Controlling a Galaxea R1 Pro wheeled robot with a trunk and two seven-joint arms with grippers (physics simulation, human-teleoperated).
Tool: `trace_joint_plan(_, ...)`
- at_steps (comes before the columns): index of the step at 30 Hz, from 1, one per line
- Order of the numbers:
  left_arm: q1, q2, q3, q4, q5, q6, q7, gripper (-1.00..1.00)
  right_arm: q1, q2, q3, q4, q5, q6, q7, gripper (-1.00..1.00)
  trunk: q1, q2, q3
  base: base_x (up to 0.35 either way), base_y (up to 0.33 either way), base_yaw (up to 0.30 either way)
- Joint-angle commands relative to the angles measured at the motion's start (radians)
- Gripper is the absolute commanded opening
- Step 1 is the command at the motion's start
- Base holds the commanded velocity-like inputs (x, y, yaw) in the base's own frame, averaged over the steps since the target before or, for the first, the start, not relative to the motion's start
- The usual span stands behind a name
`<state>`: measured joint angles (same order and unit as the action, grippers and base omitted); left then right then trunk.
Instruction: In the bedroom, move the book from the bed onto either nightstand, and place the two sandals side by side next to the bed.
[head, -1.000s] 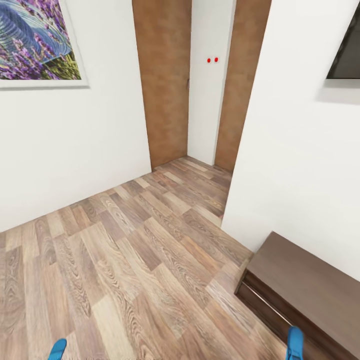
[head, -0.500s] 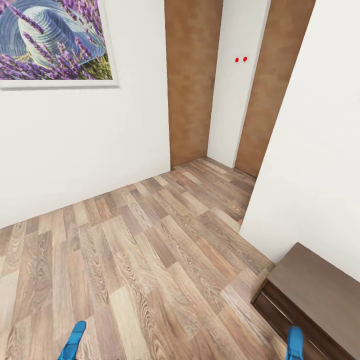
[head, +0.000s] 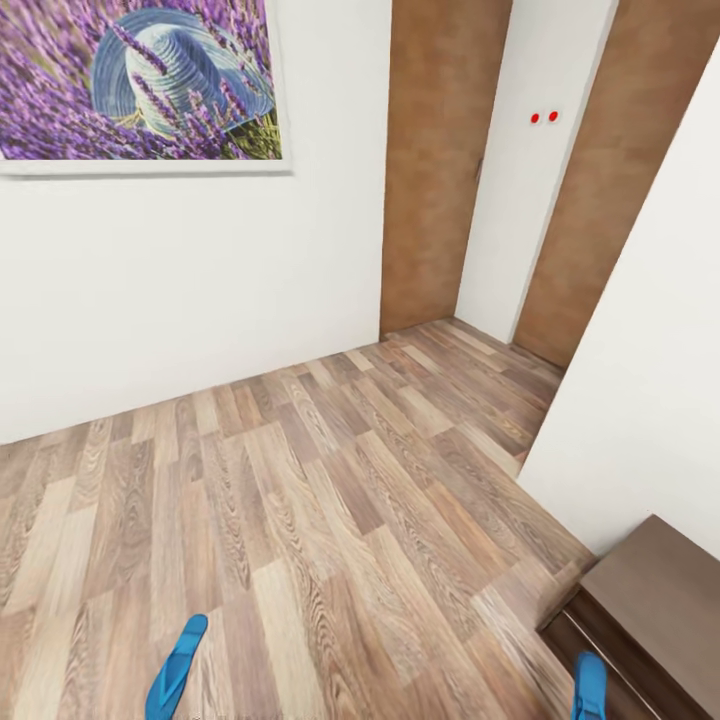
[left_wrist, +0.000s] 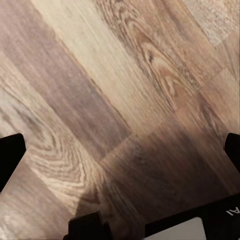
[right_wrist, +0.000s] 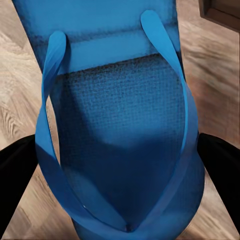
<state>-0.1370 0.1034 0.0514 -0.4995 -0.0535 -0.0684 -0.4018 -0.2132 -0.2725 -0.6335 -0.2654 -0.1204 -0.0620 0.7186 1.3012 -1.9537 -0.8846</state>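
the right gripper (right_wrist: 120, 165) is seen in the right wrist view with its dark fingers (right_wrist: 220, 160) set on either flank of a blue sandal (right_wrist: 125, 140). the sandal sits between them, toe-strap end nearest the camera, sole running away from the wrist, so it is judged to be held. the fingertips are in view, against both sides of the sandal. a corner of the dark cabinet (right_wrist: 220, 12) is seen just beyond the sandal.

left wrist view: the left gripper (left_wrist: 120, 150) is shown with fingers (left_wrist: 10, 152) spread wide at both frame edges, nothing between them. plank floor (left_wrist: 100, 85) lies below, shaded by the arm.

head view: compared with the two earlier pictures the whole picture is shifted rightward. the lavender picture (head: 140, 85) is brought further into frame, the brown doors (head: 440, 160) are pushed right, and the dark cabinet (head: 655, 600) is slid toward the corner. this is read as the camera or base turning left, not as things moving. the second sandal (head: 178, 668) is lying on the floor at bottom left, more of it exposed than before. the held sandal (head: 589, 686) is kept at the same spot at bottom right.

the bed, book and nightstand are not brought into sight yet, so the robot is judged to be in transit, one sandal carried, the other left for pickup.
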Motion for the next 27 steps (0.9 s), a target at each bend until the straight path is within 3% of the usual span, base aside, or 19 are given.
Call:
trace_joint_plan(1, -0.001, -0.001, 0.005, 0.001, -0.006, -0.004, -0.006, 1.00, -0.001, 0.000, 0.000, 0.002, -0.007, -0.001, 0.005, -1.00, 0.000, 0.000, -0.001, 0.000, 0.000, 0.271)
trace_joint_plan(27, -0.001, -0.001, 0.005, 0.001, -0.006, -0.004, -0.006, 1.00, -0.001, 0.001, 0.000, 0.003, -0.007, -0.001, 0.004, -1.00, 0.000, 0.000, -0.001, 0.000, 0.000, 0.272)
